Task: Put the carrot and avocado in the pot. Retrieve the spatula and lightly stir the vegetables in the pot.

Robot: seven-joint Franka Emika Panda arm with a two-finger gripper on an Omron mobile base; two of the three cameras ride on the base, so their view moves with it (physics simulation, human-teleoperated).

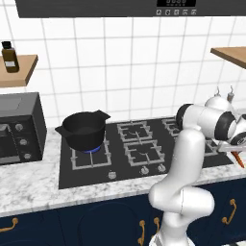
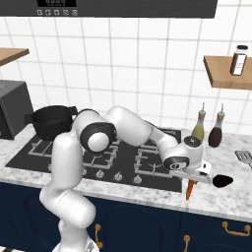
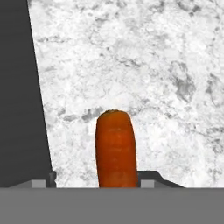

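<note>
The carrot, a slim orange piece, lies on the marble counter between my gripper's fingertips. The right fingertip is close against it and the left one stands well apart, so the jaws are open around it. In the right base view the carrot lies under the gripper near the counter's front edge, right of the hob. A dark avocado rests just right of it. The spatula lies at the far right. The black pot sits on the hob's left burner.
Two bottles stand behind the gripper by the wall. A dark oven sits left of the hob. Wooden shelves hang at both sides, each with a jar. The counter edge is close in front of the carrot.
</note>
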